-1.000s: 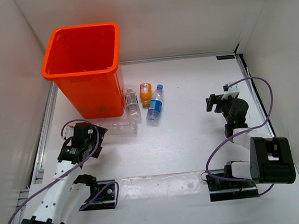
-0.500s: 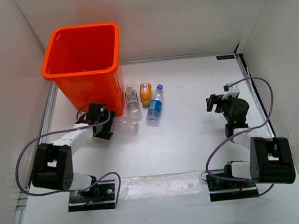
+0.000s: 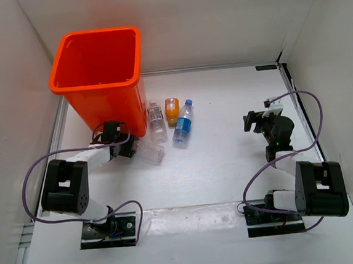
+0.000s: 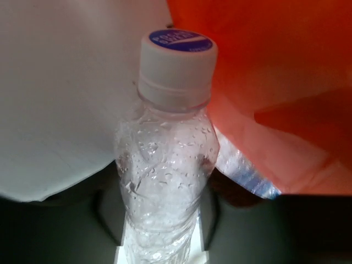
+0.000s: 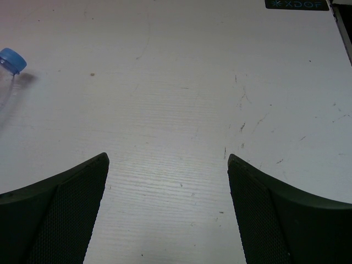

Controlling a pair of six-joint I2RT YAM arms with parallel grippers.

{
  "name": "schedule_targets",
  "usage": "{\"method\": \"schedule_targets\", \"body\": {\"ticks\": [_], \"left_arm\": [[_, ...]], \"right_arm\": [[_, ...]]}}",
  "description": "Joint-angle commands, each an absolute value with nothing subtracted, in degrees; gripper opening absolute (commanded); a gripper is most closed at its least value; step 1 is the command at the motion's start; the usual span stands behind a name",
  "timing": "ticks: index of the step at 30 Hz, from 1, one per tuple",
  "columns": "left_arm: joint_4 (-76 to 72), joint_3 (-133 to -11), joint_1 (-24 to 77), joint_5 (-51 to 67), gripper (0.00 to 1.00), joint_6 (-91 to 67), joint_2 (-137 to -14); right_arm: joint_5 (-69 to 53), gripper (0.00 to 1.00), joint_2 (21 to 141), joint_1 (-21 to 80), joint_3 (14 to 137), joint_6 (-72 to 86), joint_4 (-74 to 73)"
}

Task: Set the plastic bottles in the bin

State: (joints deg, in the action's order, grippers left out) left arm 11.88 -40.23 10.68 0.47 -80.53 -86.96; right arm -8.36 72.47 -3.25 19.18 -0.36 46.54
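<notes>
The orange bin (image 3: 110, 113) stands at the back left. My left gripper (image 3: 127, 150) is low beside its front corner, shut on a clear bottle (image 3: 151, 152) that lies on the table. In the left wrist view this bottle (image 4: 168, 159) fills the gap between my dark fingers (image 4: 109, 217), its white cap (image 4: 177, 52) pointing toward the camera, with the bin wall (image 4: 275, 66) close on the right. A second clear bottle (image 3: 156, 121), a short orange bottle (image 3: 172, 111) and a blue-capped bottle (image 3: 183, 124) lie right of the bin. My right gripper (image 3: 250, 121) hovers open at the right, holding nothing.
White walls close in the table on the left, back and right. In the right wrist view the open right gripper (image 5: 168, 159) faces bare table, with the blue cap (image 5: 12, 59) at the far left edge. A labelled bottle part (image 4: 247, 175) shows beside the bin.
My left arm swung forward from the near left to the bottle by the bin, and its jaws closed on it. The bottle turned slightly. The right arm stayed still.
</notes>
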Motion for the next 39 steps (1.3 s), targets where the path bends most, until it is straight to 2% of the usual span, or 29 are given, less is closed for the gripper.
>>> {"method": "schedule_targets", "body": {"ticks": [1, 2, 5, 6, 9, 10, 12, 13, 16, 17, 20, 22, 24, 26, 28, 31, 32, 34, 36, 38, 39], "left_arm": [[8.8, -34.6, 10.5, 3.2, 0.25, -79.8, -84.4], [9.4, -33.6, 10.6, 3.3, 0.17, -80.1, -83.3], [12.0, -30.1, 10.5, 3.3, 0.03, -80.8, -77.3], [12.9, -29.5, 10.8, 2.9, 0.01, -80.4, -69.6], [23.2, -31.8, 14.0, 0.2, 0.0, -78.6, -62.0], [26.5, -33.2, 14.8, -5.8, 0.0, -76.9, -53.2], [38.0, -40.1, 19.9, -14.4, 0.0, -75.2, -47.1], [39.9, -42.0, 21.4, -19.9, 0.0, -72.0, -39.9], [43.4, -50.8, 27.2, -29.7, 0.12, -63.3, -34.3], [42.6, -54.9, 28.4, -32.1, 0.21, -60.8, -34.3], [44.6, -69.9, 28.4, -35.7, 0.25, -45.6, -39.0], [47.8, -85.7, 28.4, -37.6, 0.27, -39.7, -50.0], [47.4, -98.2, 28.0, -38.7, 0.32, -34.9, -55.2], [45.3, -102.6, 26.5, -39.1, 0.41, -29.1, -60.3], [46.4, -112.6, 24.8, -39.2, 0.42, -27.3, -67.9], [51.8, -126.1, 19.3, -33.4, 0.48, -28.1, -76.3], [55.8, -130.2, 14.7, -27.9, 0.55, -30.3, -81.4], [55.8, -133.0, 8.7, -21.9, 0.61, -33.7, -84.0], [54.3, -133.2, 3.7, -10.1, 0.72, -38.0, -88.4], [55.3, -137.2, 0.4, -3.6, 0.79, -39.1, -94.7], [60.9, -139.3, -1.7, -2.4, 1.0, -38.4, -96.7]], "right_arm": [[-8.8, 0.9, 72.2, -3.3, 20.3, -0.5, 49.3], [-8.9, 0.9, 72.2, -3.3, 20.2, -0.4, 49.4], [-8.9, 0.9, 72.1, -3.3, 20.2, -0.4, 49.4], [-9.0, 0.9, 72.2, -3.3, 20.2, -0.4, 49.3], [-9.0, 0.9, 72.1, -3.4, 20.1, -0.4, 49.4], [-9.1, 0.9, 72.2, -3.6, 20.2, -0.5, 49.6], [-9.4, 0.9, 72.3, -3.6, 20.2, -0.5, 49.5], [-9.4, 0.9, 72.2, -3.7, 20.2, -0.4, 49.5], [-9.8, 0.9, 72.2, -3.9, 20.1, -0.4, 49.7], [-9.7, 0.9, 72.3, -3.9, 20.2, -0.4, 49.7], [-9.6, 0.9, 72.1, -3.6, 20.1, -0.4, 49.7], [-9.8, 0.9, 72.2, -3.9, 20.1, -0.4, 49.7], [-9.7, 0.9, 72.2, -3.8, 20.3, -0.4, 49.7], [-9.7, 0.9, 72.2, -3.7, 20.1, -0.4, 49.7], [-9.8, 0.9, 72.2, -3.9, 20.1, -0.4, 49.7], [-9.8, 0.9, 72.3, -3.9, 20.2, -0.4, 49.7], [-9.9, 0.9, 72.3, -3.9, 20.3, -0.4, 49.9], [-9.8, 0.9, 72.2, -3.9, 20.1, -0.4, 49.7], [-9.8, 0.9, 72.1, -3.9, 20.1, -0.4, 49.7], [-9.8, 0.9, 72.2, -3.8, 20.1, -0.4, 49.7], [-9.7, 0.9, 72.2, -3.8, 20.1, -0.4, 49.8]]}}
